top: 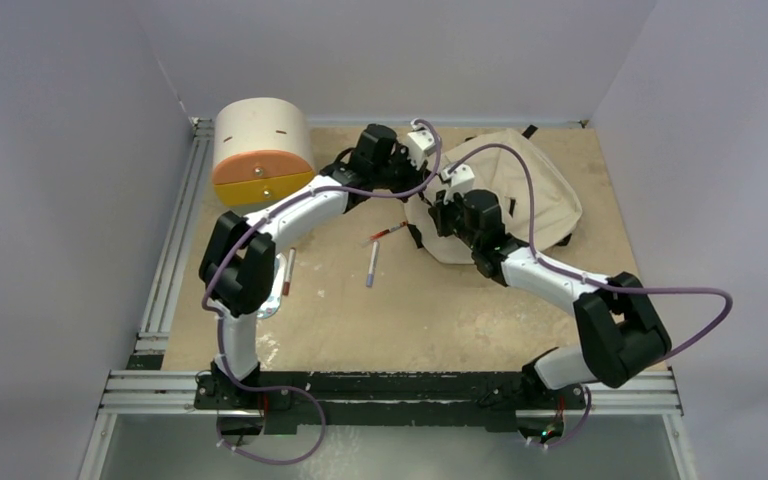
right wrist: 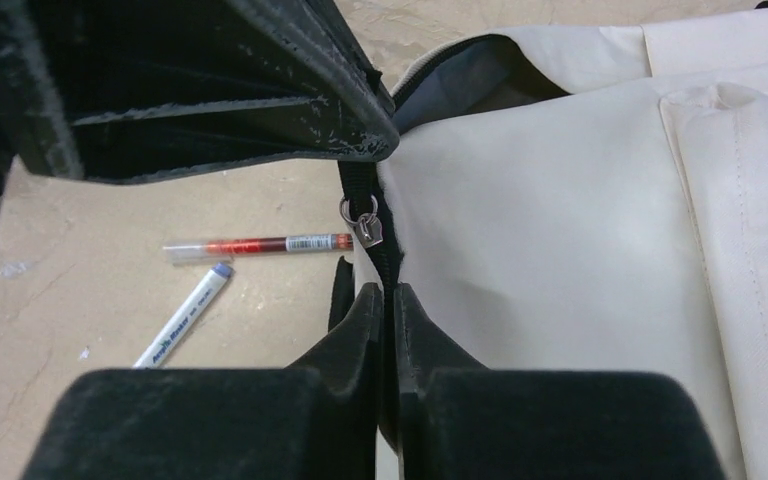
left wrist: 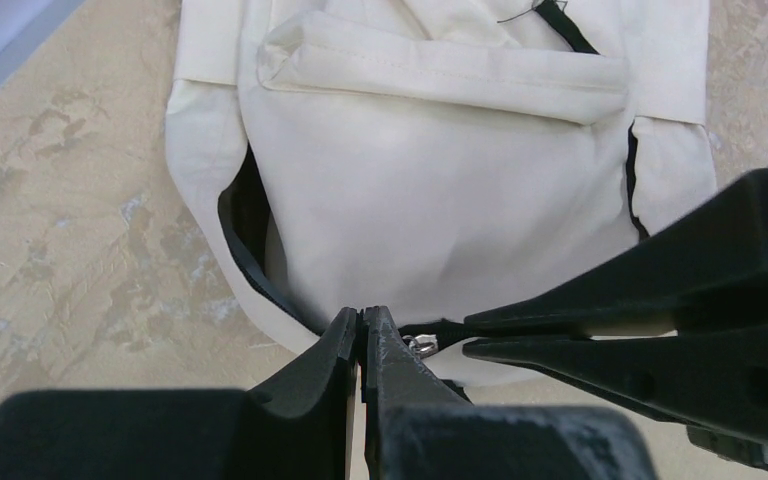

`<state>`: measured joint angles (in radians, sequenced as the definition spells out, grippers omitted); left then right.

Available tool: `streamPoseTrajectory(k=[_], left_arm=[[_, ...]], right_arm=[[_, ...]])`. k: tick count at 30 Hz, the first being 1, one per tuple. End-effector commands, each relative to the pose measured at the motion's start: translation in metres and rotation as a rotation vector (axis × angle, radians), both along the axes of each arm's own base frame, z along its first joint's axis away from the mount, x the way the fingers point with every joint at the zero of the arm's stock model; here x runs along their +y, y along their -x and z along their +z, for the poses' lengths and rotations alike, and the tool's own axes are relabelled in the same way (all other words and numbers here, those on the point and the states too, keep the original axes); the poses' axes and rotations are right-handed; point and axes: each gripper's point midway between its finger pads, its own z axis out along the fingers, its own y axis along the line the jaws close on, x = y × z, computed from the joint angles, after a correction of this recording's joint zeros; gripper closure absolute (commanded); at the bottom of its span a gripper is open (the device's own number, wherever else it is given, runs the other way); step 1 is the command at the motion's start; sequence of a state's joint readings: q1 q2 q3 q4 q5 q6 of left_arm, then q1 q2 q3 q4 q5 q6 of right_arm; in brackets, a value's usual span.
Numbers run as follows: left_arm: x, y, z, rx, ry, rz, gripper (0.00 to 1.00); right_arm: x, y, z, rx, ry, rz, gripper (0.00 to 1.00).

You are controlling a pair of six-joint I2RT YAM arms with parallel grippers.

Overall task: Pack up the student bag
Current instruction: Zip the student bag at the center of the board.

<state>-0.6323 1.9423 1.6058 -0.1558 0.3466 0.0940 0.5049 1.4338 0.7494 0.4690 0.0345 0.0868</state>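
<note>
**Student bag** (top: 505, 175): lies flat on the far right part of the table (top: 440, 310), front pocket up. The main zip is partly undone, with a dark gap showing along the bag's left rim. The zipper pull (right wrist: 368, 228) sits between the two grippers.

**Right gripper** (right wrist: 388, 297): fingers are pressed together on the zip band at the bag's edge, just short of the pull and not on it.

**Left gripper** (left wrist: 361, 325): fingers are together at the same rim, on the other side of the pull. Whether anything is caught between them cannot be told.

**Judged step:** drawing the main zip closed.

**To do it well:**
- The pinch belongs on the pull's tab; a grip on the band alone is unlikely to move the slider.
- One gripper should anchor the rim while the other draws along the zip line, low and parallel to the table, so the soft cloth neither bunches nor lifts.
- The two sets of fingers sit very near each other, which leaves little room to re-grip without a knock.

**Pose:** the left arm reaches far across from its base, wrist angled at the bag's left rim. The right arm folds in from the right, forearm over the bag's near corner, fingers pointing away and leftward.

**Outward:** a red pen (right wrist: 255, 243) and a blue-capped pen (right wrist: 185, 315) lie on the table just left of the bag. The drawer box (top: 262, 150) stands at the far left.
</note>
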Motion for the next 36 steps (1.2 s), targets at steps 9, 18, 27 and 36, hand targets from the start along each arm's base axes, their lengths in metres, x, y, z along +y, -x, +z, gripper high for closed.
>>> streamPoseTrajectory(k=[9, 18, 27, 36], left_arm=[[0.002, -0.045, 0.024, -0.026, 0.079, 0.091, 1.0], [0.006, -0.07, 0.041, -0.106, 0.097, 0.108, 1.0], [0.007, -0.093, 0.048, -0.171, 0.109, 0.107, 1.0], [-0.002, -0.116, 0.045, -0.214, 0.101, 0.089, 1.0]], right_arm=[[0.002, 0.025, 0.015, -0.012, -0.076, 0.046, 1.0], [0.009, 0.044, 0.009, 0.059, -0.1, 0.113, 1.0], [0.013, 0.056, 0.012, 0.083, -0.097, 0.167, 1.0], [0.035, 0.081, 0.024, 0.087, -0.136, 0.357, 1.0]])
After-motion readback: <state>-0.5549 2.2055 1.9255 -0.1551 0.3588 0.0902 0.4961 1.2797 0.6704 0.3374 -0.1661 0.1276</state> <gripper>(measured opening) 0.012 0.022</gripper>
